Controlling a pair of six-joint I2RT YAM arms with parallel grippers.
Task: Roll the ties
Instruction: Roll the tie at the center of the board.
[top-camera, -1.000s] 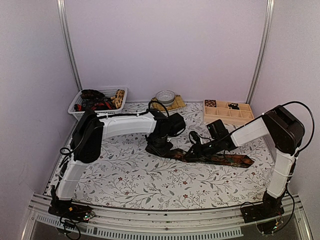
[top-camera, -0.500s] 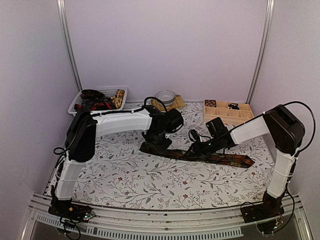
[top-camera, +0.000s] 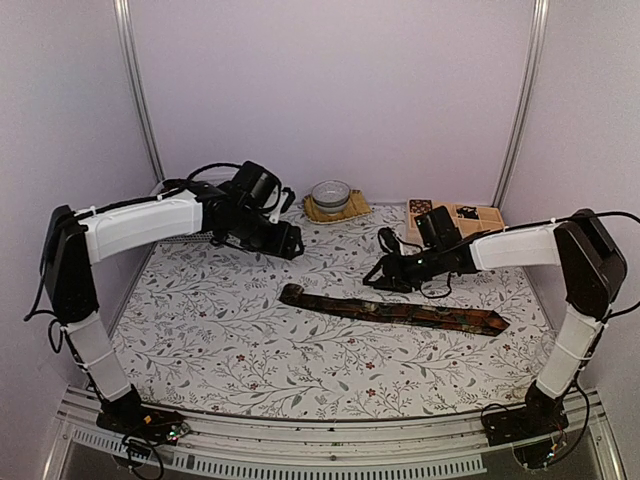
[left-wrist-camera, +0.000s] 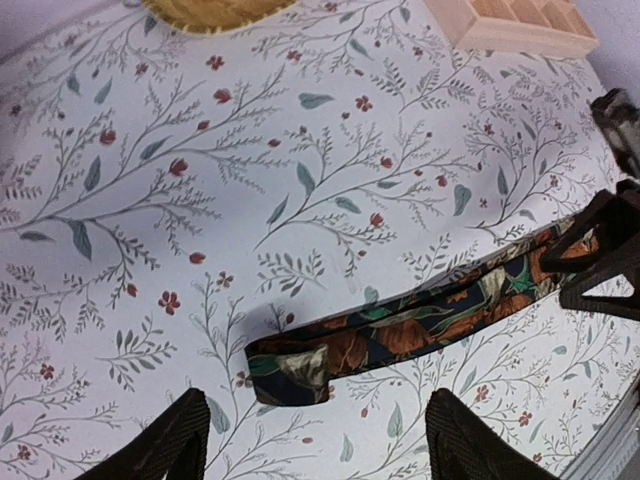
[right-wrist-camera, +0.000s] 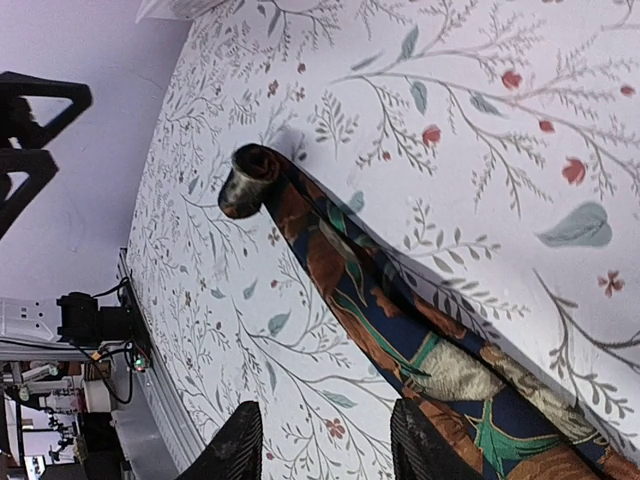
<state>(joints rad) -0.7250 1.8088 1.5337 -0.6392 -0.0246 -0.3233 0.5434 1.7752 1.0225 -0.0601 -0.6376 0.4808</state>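
Tie (top-camera: 400, 313): lying flat, just one end curling.
Left claw (left-wrist-camera: 325, 435): spreading wide, holding nothing.
Right claw (right-wrist-camera: 325, 440): spreading, holding nothing.

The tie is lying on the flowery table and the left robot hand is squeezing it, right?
No. The tie lies on the flowery table, but the left gripper is open and apart from it, as the left wrist view shows.

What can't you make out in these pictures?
- Tie: in the left wrist view its far end is hidden behind the right gripper; in the right wrist view it is cut off by the bottom edge.
- Wooden box: in the top view its contents are too small to make out, and it is partly covered by the right arm.
- Bowl: in the top view its contents are too small to tell.
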